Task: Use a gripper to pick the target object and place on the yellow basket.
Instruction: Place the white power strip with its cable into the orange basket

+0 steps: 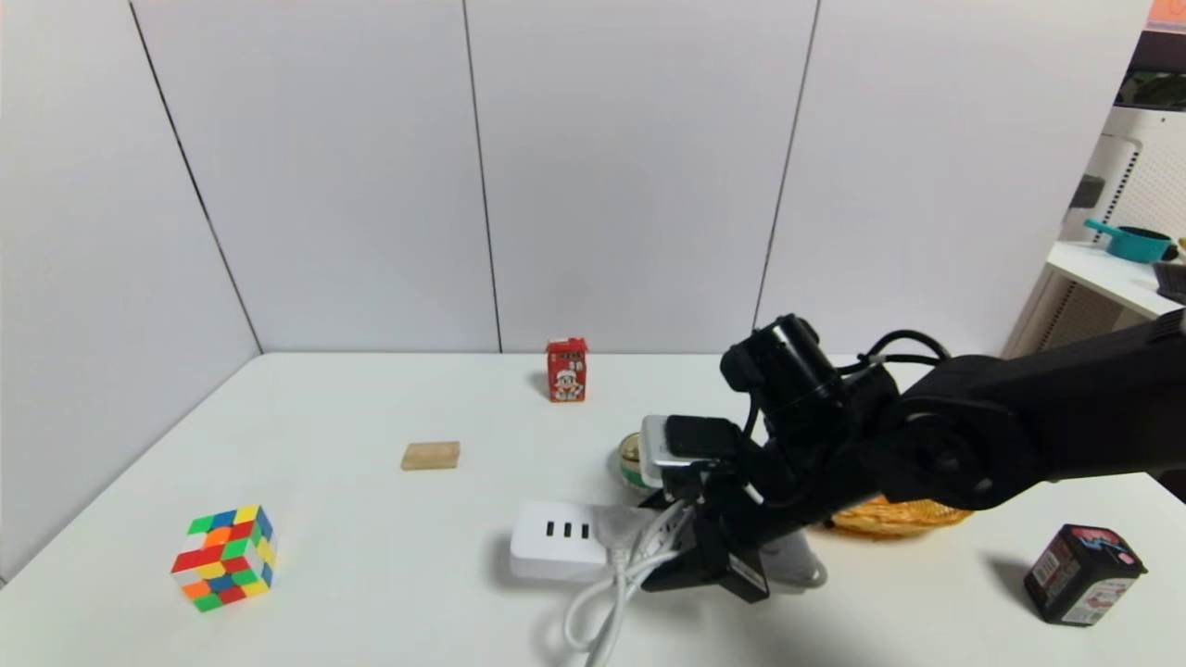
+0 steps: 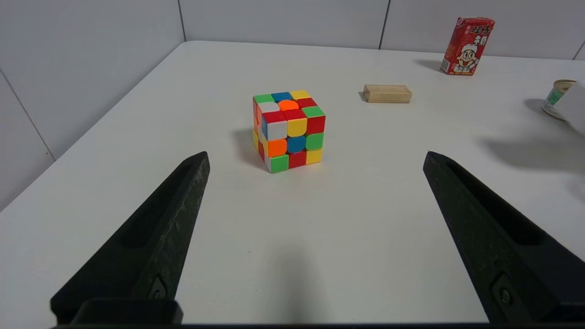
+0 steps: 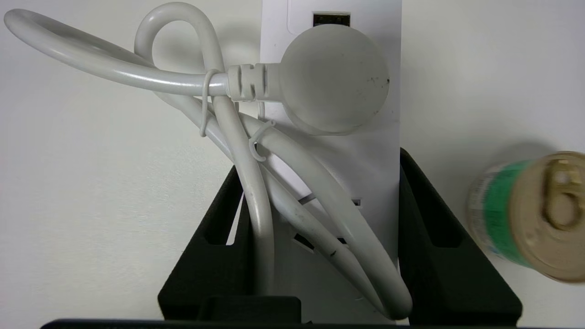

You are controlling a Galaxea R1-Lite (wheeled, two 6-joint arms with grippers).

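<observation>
One arm matters here: the right gripper (image 1: 709,565) has its two fingers clamped across the width of the power strip (image 1: 556,551), with the bundled cord (image 3: 256,151) caught between the pads as well. In the right wrist view we see the black fingers (image 3: 215,246) pressed on both long sides of the white body, and the round plug (image 3: 333,77) lying on top of it further out.

We read the strip's long axis as running left to right across the table (image 1: 371,519) in the head view, the socket end sticking out to the left of the grip, the other end showing just right of the gripper. We cannot tell whether the strip is fully clear of the table.

Key relation for the coming move: the yellow basket (image 1: 894,519) lies on the right of the gripper, mostly hidden behind the right arm, so we judge the carry should go rightward and slightly away from the robot. The long body must end up over the basket, and the tin can (image 1: 632,460) just behind the grip is a snag risk. Cord loops hang toward the near edge and may drag.

The left gripper (image 2: 315,160) is parked far left with fingers wide apart, facing the cube (image 2: 289,130); we count it out.
</observation>
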